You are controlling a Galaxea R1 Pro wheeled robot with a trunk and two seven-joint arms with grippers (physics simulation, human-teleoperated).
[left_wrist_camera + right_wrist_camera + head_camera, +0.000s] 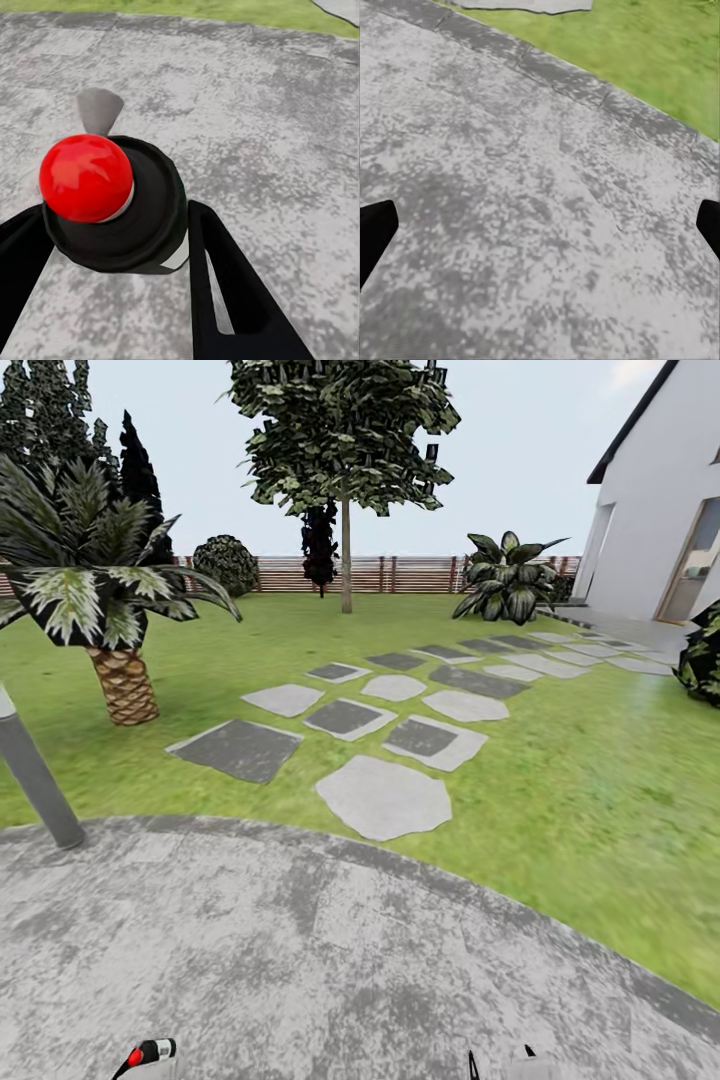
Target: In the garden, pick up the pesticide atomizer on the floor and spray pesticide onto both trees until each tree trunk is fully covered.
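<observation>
You've got the pesticide atomizer point(112, 206) clamped in your left gripper point(112, 247), fingers on its dark round body below the red top. It looks light, rigid and probably a bit slick, so keep the hold low. Your right gripper point(540, 225) is spread wide, holding nothing. One bare-trunked tree point(345, 490) stands across the lawn, plus one palm point(95, 590).

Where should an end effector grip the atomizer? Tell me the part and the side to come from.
Grip the dark round body, below the red top, as the left end effector does now: one finger on each side of the atomizer. The body gives two opposed sides; the rounded top would slip.
</observation>
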